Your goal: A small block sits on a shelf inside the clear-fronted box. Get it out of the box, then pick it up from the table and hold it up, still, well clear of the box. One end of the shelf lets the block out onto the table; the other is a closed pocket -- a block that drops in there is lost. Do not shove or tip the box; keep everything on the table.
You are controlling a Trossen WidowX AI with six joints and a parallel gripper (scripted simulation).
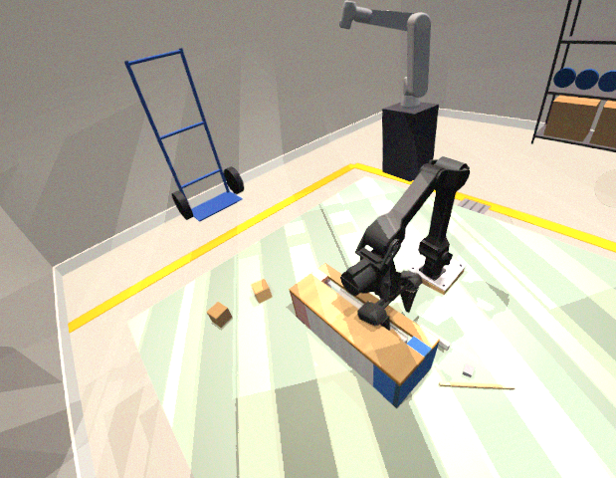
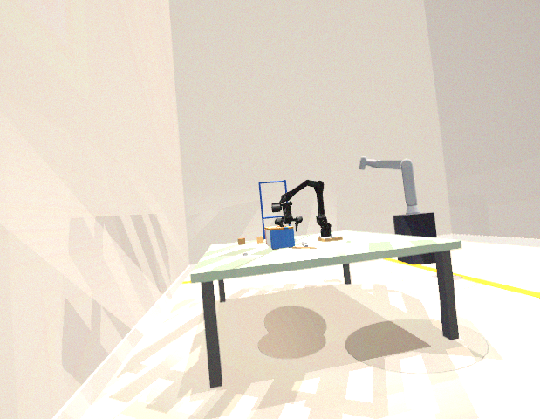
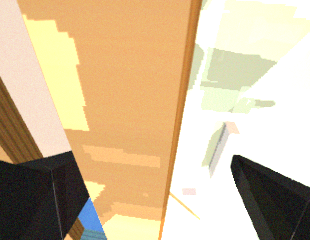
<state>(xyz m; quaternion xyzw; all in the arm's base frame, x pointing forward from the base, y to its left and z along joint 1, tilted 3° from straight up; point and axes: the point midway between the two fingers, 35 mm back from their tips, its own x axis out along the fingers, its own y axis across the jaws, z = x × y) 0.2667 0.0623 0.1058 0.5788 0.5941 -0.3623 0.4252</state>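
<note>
The box [image 1: 338, 321] [image 2: 282, 237] [image 3: 130, 75] stands upright, with orange-brown wood on top, a blue near end and a reddish far end. A long slot in its top shows a pale shelf strip [image 1: 342, 293] inside. My gripper [image 1: 399, 318] [image 2: 290, 224] [image 3: 170, 153] is open and empty, pointing down at the box top. In the wrist view one finger is over the slot side and the other over the table side, with a wood panel between. I cannot make out a block on the shelf. A small grey cube [image 1: 468, 370] [image 3: 189, 191] lies on the table beyond the blue end.
A thin wooden stick [image 1: 478, 385] [image 3: 185, 206] lies near the grey cube. A pale bar [image 1: 443, 347] [image 3: 218, 150] lies beside the box's blue end. Two wooden cubes, one nearer [image 1: 219, 314] and one farther [image 1: 261, 290], stand beyond the reddish end. The arm's base [image 1: 444, 282] is behind the box.
</note>
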